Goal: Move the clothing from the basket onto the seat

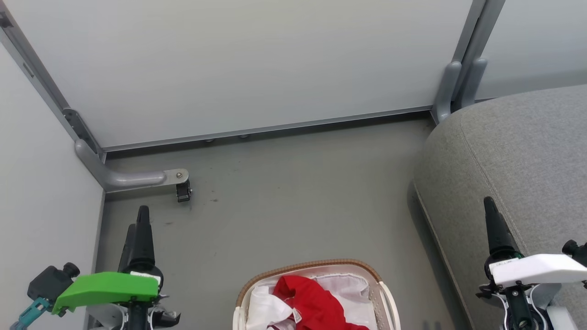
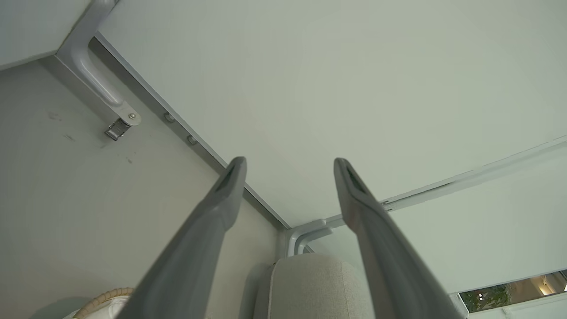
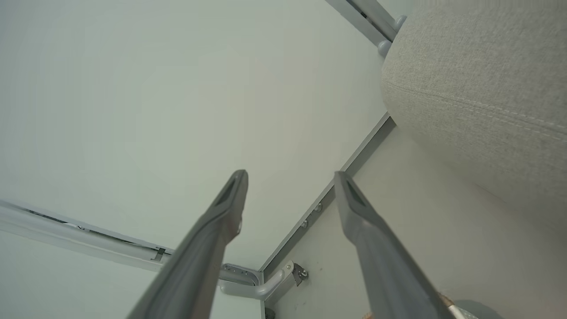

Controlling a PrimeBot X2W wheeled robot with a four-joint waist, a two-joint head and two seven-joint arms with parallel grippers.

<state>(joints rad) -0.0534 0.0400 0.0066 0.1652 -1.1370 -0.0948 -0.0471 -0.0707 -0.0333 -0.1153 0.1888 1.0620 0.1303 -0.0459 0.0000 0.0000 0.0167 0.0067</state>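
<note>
**Red clothing in the basket, both grippers empty**

A scuffed grey floor (image 1: 284, 197) is bounded by pale partition panels (image 1: 257, 64) in grey metal frames. One frame has a curved foot (image 1: 133, 178) bearing a small caster. The basket (image 1: 316, 264) stands on the floor, holding the clothing (image 1: 316, 302) on its white lining (image 1: 346, 284). The seat (image 1: 518, 151) lies to the basket's right, near it. The left gripper (image 2: 288, 165) and the right gripper (image 3: 290, 176) have their fingers spread wide, and neither grasps anything.

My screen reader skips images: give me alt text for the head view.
Red clothing lies in the basket at bottom centre, the grey seat to its right. The left gripper and right gripper point up at the lower corners.
</note>
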